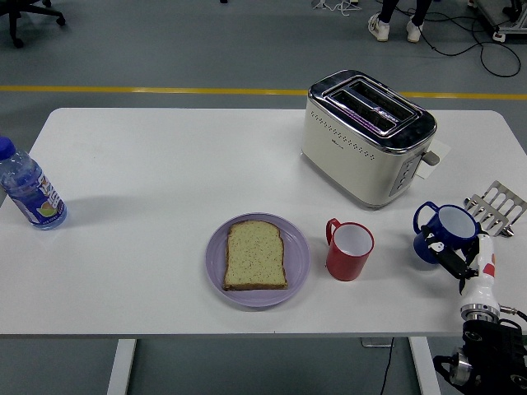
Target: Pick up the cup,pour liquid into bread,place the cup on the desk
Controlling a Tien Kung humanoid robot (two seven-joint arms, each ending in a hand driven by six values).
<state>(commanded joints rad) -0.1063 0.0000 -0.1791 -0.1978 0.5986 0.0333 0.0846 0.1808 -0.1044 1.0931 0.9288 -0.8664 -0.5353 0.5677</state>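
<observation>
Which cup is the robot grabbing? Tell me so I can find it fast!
Find the big cream toaster at the table's back right. In front of it, near the right edge, the robot's right hand grips a blue cup beside a metal rack. It is blue with one handle; its neighbour, the red cup, stands free.

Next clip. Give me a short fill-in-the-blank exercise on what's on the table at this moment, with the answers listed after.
1. The slice of bread lies on a ____ plate.
2. The right hand is closed on the ____ cup.
3. The red cup stands between the plate and the ____ cup.
4. The water bottle lies at the table's ____ edge.

Missing words: purple; blue; blue; left
</observation>
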